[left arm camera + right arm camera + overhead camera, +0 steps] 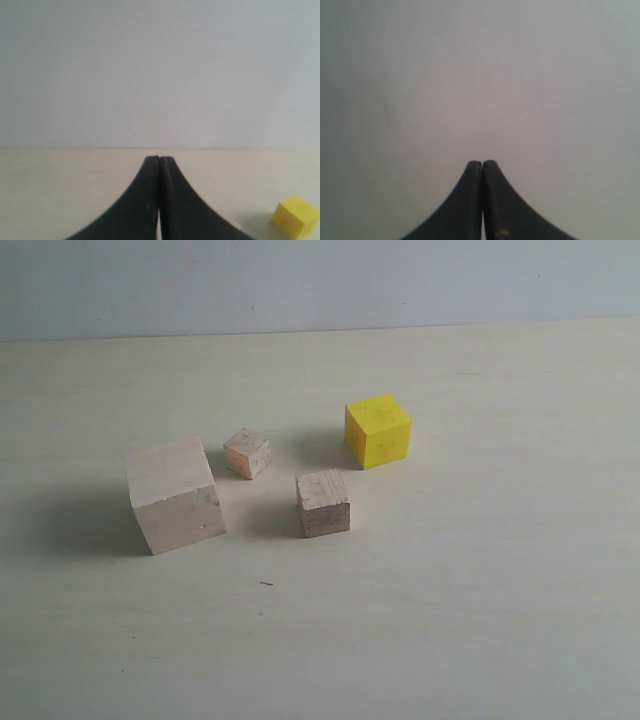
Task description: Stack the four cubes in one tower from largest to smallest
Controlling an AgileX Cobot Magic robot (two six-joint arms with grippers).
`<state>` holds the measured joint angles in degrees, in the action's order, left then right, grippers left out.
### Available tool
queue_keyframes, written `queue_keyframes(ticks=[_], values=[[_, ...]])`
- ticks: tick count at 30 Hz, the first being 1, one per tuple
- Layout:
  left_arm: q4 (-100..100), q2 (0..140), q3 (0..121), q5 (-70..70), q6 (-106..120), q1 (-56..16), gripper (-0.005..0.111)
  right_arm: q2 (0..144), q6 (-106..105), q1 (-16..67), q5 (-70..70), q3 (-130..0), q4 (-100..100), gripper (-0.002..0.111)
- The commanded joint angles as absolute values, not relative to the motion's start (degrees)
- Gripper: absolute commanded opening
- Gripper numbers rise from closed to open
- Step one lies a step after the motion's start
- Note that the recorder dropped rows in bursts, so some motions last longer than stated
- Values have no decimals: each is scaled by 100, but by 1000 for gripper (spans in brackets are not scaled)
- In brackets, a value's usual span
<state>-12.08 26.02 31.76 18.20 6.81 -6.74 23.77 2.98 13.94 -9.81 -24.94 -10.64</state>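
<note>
The left gripper [159, 161] is clenched empty, the yellow cube [296, 216] lying well apart from it on the table [480, 620], and the right gripper [482, 164], also clenched empty, faces a blank wall [480, 75], while the large cube [175, 495], pink cube [247, 452] and brown cube [323, 503] sit separately, unstacked.

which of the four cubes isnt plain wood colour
The bright yellow cube, farthest right in the exterior view. The large pale cube, small pinkish cube and light-brown cube are all wood-toned.

exterior looks down; low left wrist shares the yellow cube [296, 216].
</note>
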Motion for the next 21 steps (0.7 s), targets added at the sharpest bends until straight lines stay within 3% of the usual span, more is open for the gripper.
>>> queue_keyframes(ticks=[1, 11, 21], values=[[-1424, 3349, 3583, 2599, 1450, -1109, 0, 3373, 303, 1843, 0, -2984, -990, 0], [-2154, 4239, 3706, 3416, 1932, -1212, 0, 5248, 303, 2327, 2693, -3505, -1051, 0], [-2180, 4240, 3706, 3230, 1932, -1212, 0, 5382, 303, 2327, 2358, -3505, -1051, 0]])
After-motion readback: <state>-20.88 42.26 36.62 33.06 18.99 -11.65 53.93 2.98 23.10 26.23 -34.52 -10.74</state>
